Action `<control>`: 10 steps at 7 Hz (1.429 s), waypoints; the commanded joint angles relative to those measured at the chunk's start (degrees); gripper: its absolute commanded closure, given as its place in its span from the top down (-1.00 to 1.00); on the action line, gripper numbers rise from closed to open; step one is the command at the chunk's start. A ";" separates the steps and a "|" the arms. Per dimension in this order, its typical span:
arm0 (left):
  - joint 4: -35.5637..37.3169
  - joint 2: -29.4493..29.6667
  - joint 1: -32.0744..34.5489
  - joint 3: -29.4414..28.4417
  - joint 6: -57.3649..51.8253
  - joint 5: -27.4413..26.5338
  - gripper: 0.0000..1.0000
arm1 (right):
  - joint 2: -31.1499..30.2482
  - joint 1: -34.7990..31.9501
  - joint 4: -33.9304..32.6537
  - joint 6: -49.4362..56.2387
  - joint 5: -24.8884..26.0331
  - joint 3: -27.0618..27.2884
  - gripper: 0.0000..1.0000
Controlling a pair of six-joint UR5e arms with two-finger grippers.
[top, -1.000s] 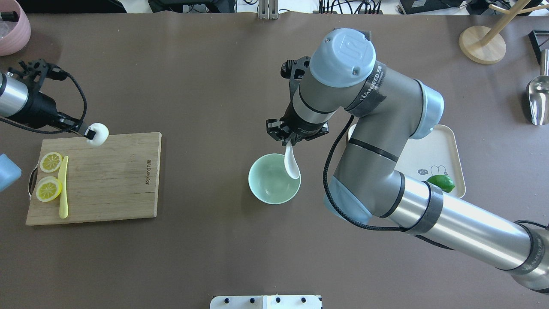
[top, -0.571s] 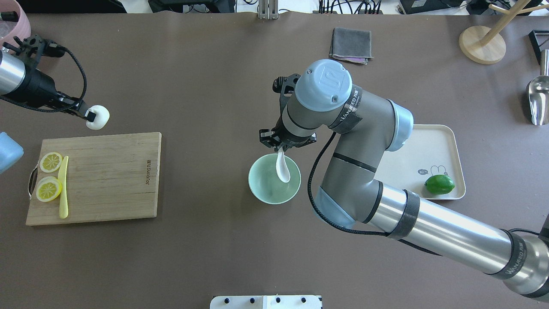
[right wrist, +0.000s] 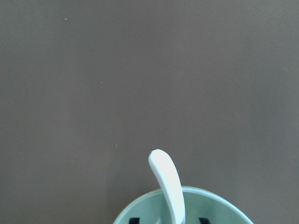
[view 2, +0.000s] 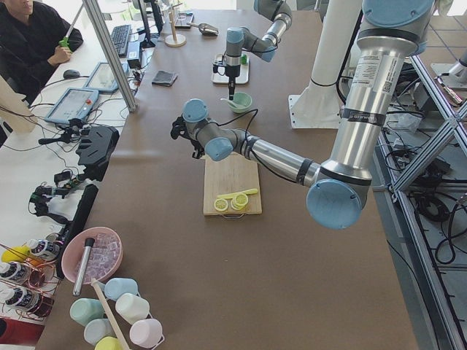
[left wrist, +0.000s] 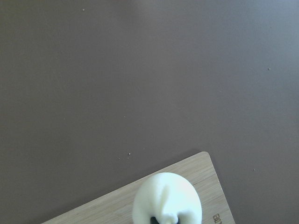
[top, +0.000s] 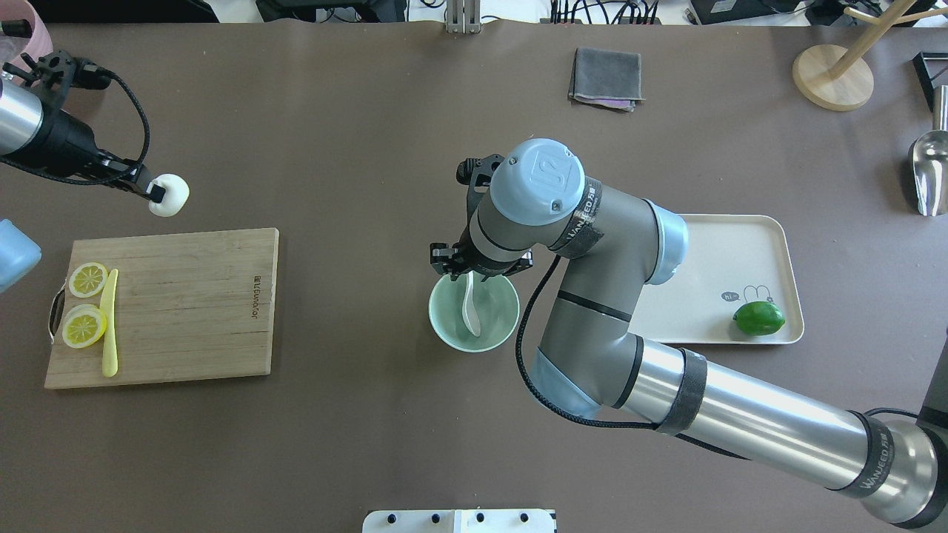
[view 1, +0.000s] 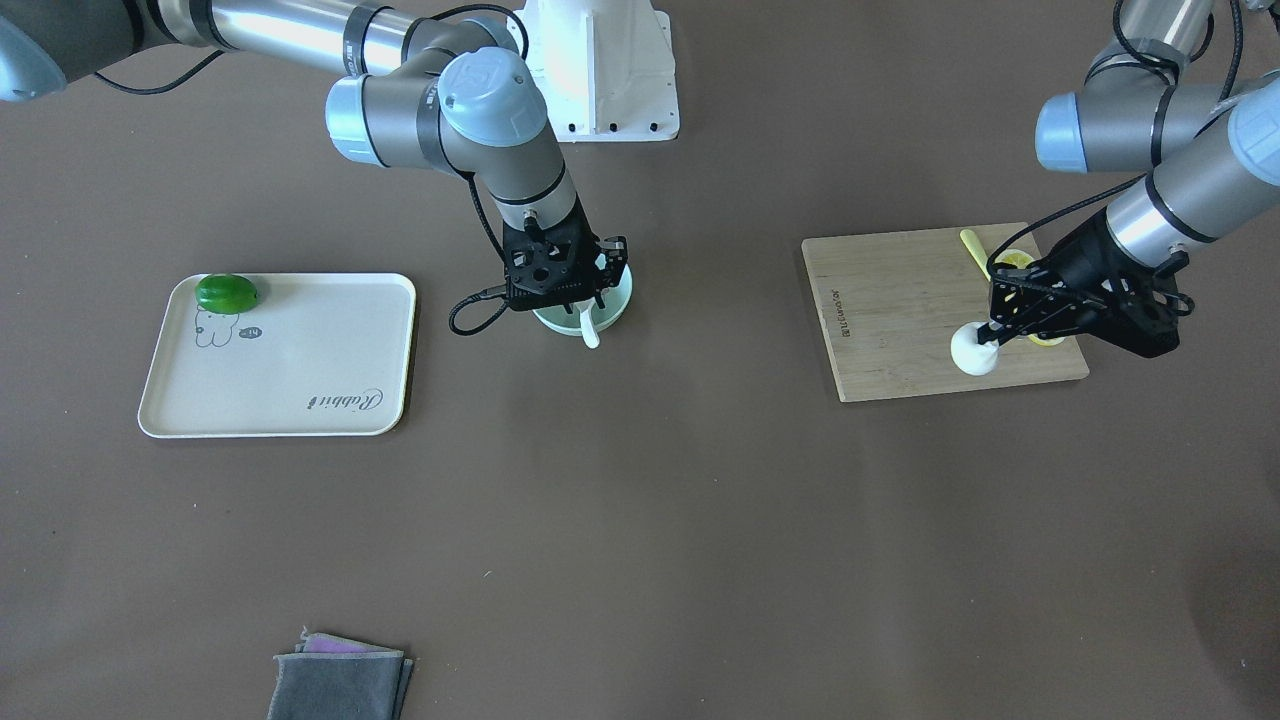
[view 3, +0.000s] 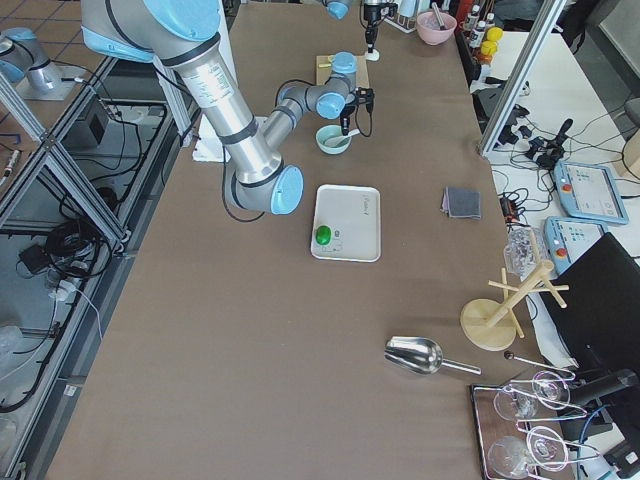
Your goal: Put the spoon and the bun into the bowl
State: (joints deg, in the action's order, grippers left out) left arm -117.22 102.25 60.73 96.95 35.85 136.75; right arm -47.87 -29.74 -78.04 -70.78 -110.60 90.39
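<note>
The pale mint-green bowl (top: 498, 314) stands mid-table. The white spoon (top: 471, 314) lies in it, its handle (right wrist: 166, 179) leaning over the far rim (view 1: 590, 332). My right gripper (top: 474, 275) hovers just over the bowl (right wrist: 219, 210). Its fingertips stand apart on either side of the handle, so it is open. My left gripper (top: 157, 194) is shut on the white bun (top: 172, 195). It holds the bun (left wrist: 167, 198) in the air just beyond the far edge of the cutting board (top: 185, 303), far left of the bowl. The bun also shows in the front view (view 1: 972, 350).
The cutting board carries two lemon slices (top: 87, 280) and a yellow knife (top: 109, 322). A cream tray (top: 740, 259) with a green lime (top: 758, 317) lies right of the bowl. A grey cloth (top: 607, 78), a wooden stand (top: 833, 74) and a metal scoop (top: 929, 174) lie at the far side.
My right arm moved left and lowered the spoon into the bowl, and the spoon now rests there. My left gripper kept the bun near the board's far edge.
</note>
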 commanded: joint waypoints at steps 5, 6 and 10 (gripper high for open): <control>6.13 18.21 -13.91 0.70 22.62 -7.57 -1.00 | -11.94 -12.94 -8.98 16.12 -10.32 12.52 1.00; 6.22 22.08 -20.06 0.18 27.82 -13.47 -1.00 | -14.51 -16.28 -9.06 21.15 -12.86 12.44 1.00; -3.32 28.70 -28.28 -8.40 35.75 -20.19 -1.00 | -21.46 -22.99 -8.63 39.03 -13.42 11.83 1.00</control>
State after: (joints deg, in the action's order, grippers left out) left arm -116.02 129.18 34.86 92.80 68.59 118.22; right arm -67.33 -51.24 -86.91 -35.72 -124.14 102.37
